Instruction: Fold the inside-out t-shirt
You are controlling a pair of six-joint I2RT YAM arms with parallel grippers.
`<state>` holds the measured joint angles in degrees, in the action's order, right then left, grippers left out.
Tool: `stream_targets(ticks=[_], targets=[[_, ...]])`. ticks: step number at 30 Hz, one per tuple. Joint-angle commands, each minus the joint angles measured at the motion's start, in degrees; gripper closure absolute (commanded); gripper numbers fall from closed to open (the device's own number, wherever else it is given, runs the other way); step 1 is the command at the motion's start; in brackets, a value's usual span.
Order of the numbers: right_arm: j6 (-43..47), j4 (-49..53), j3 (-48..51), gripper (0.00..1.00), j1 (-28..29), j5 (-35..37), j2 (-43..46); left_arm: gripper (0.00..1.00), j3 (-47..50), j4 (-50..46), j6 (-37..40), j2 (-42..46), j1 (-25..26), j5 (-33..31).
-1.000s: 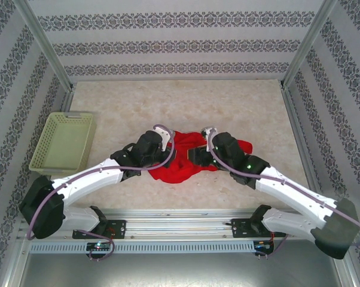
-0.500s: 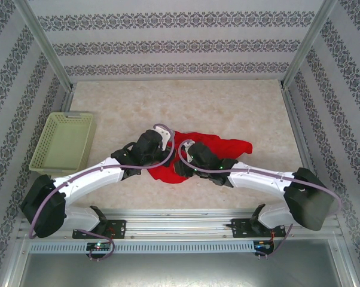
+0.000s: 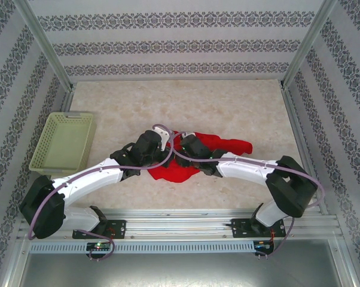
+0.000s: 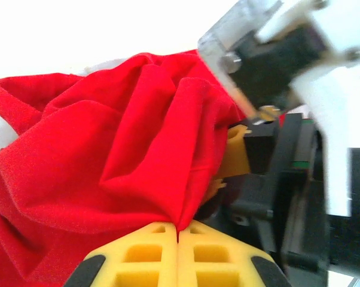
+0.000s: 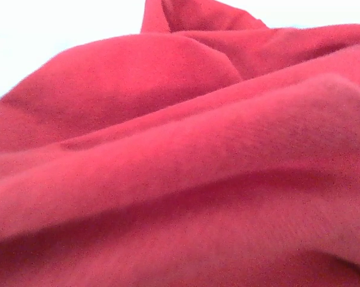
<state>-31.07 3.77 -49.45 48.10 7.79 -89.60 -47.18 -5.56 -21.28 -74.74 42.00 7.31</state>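
Crumpled red inside-out t-shirt [image 3: 231, 144] lies mid-table [image 3: 228, 104]. Left gripper [image 4: 178, 236] pinches a fold, jaws closed. Right gripper [image 3: 189, 145] is pressed into the cloth, its opening impossible to tell. Risk: the crowded grippers may collide or seize several layers.

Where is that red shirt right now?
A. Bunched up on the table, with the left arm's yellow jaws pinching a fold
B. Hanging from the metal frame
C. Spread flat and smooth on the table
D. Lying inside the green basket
A: the t-shirt lies crumpled on the table, well apart from the basket, and the left wrist view shows a fold of it caught between the left arm's yellow jaws, which are closed.
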Motion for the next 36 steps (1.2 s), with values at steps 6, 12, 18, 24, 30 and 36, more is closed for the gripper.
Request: stream_targets(ticks=[6, 12, 18, 24, 30, 36], targets=[[0.82, 2.87, -3.38, 0.71, -0.79, 6.5, -5.15, 1.0, 0.86, 0.84, -0.47, 1.58, -1.12, -0.49], [1.79, 1.45, -2.34, 1.0, -0.63, 4.5, -2.66, 1.0, 1.04, 1.03, -1.55, 1.0, -2.47, -1.44], [1.98, -0.86, 1.43, 1.0, 0.1, -5.45, 5.45, 1.0, -2.11, -3.0, -3.18, -3.38, -6.67, -1.38], [-1.1, -5.44, 7.46, 1.0, 0.07, -10.53, 14.19, 0.88, -6.13, -6.97, -2.48, -8.24, -7.41, -2.56], [-4.14, -12.29, 12.56, 1.0, -1.92, -14.83, 19.67, 0.73, -5.39, -9.07, -2.2, -6.37, -6.81, -5.02], [-5.3, -14.63, 12.57, 1.0, -2.7, -16.79, 21.38, 0.57, 3.95, -2.76, 0.39, 7.22, 2.15, -7.27]])
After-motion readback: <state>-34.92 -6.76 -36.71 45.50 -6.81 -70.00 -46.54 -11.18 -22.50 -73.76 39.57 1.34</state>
